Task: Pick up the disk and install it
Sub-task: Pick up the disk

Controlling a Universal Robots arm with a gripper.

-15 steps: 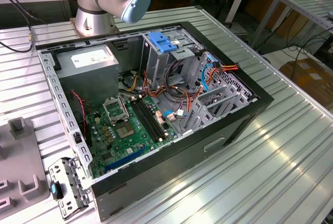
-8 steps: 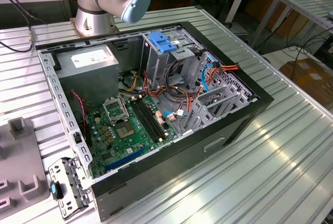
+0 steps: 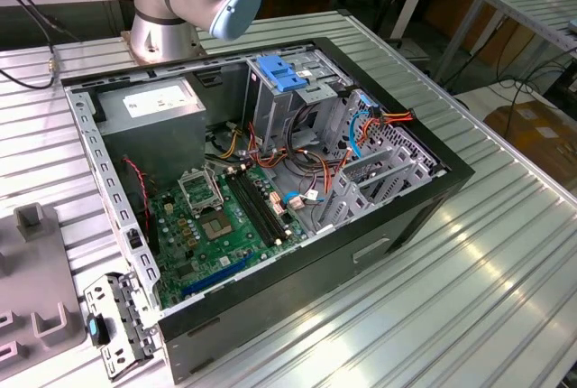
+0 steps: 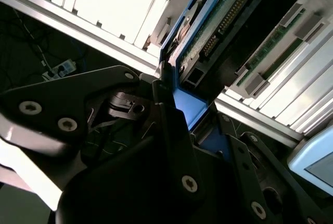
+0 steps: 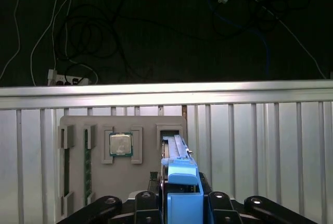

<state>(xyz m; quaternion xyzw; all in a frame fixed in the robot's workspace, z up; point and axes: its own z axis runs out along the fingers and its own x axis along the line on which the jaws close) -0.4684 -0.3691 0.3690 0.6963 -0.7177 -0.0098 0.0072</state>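
Right now my gripper [image 5: 182, 199] is clamped on the disk [image 5: 181, 174], its black metal fingers [image 5: 148, 200] pressing the smooth blue plastic carrier frame from both sides. In the first wrist view I see the disk edge-on: a thin slab with a silver-grey rail along its blue rim. It lines up with a rectangular pocket of the matte grey tray [image 5: 145, 177], but I cannot tell whether it touches the tray. A square processor chip [image 5: 120, 144] with a shiny metal cap sits in another pocket, and a narrow green memory stick [image 5: 87, 161] lies in a slot further along.

In the second wrist view the disk [image 4: 218, 18] shows its green circuit board with rows of pins, edged in blue, and the gripper [image 4: 190, 112] holds it between bolted black plates.

In the exterior view, the ribbed aluminium table [image 3: 487, 280] carries the open black computer case [image 3: 424, 203] at the centre of the frame. Inside lie the green motherboard [image 3: 216, 226], a boxy grey power supply [image 3: 149, 104] at upper left, and perforated steel drive cages [image 3: 379, 171] toward the exterior view's right.
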